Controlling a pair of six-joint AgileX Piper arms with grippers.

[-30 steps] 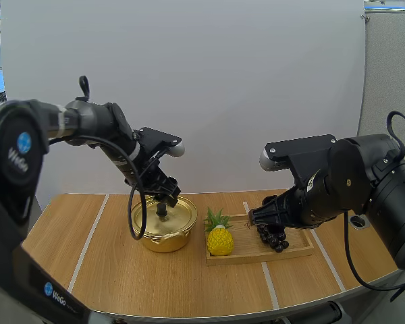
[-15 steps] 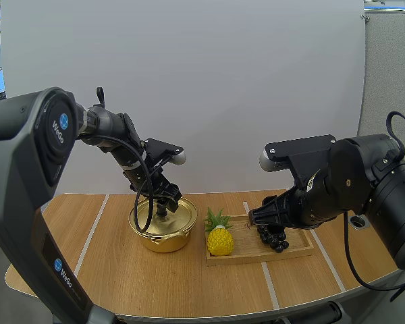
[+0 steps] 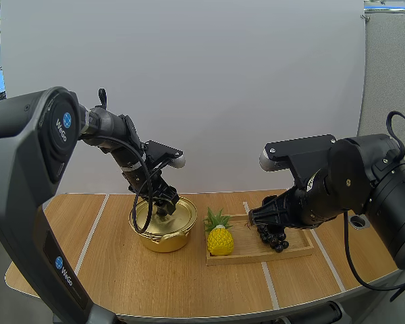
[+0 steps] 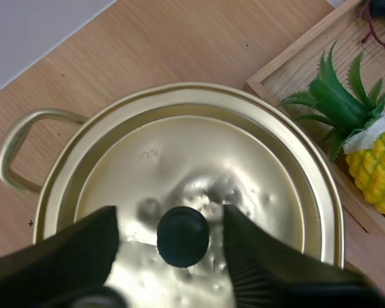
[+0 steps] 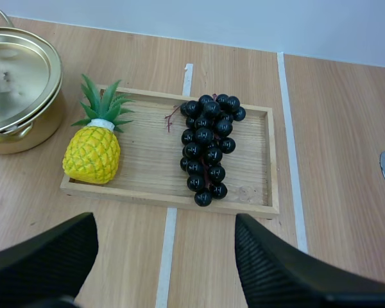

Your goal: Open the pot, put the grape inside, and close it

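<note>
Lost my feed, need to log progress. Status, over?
Left end effector open, straddling black knob of gold metal lid. Lid on gold pot. Right end effector open, near dark purple grape bunch on wooden tray. Yellow toy pineapple shares tray, apart from grapes.

Backdrop: plain white panel [image 3: 223,81] standing behind the tabletop [image 3: 108,270]
Side: grey partition [image 3: 391,67] beside the panel
Surface: light wood with white lines [image 3: 88,244] running front to back

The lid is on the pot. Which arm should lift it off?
Left. The left gripper, open, straddles the knob on the lid; the right gripper hangs open by the tray, away from the pot.
</note>
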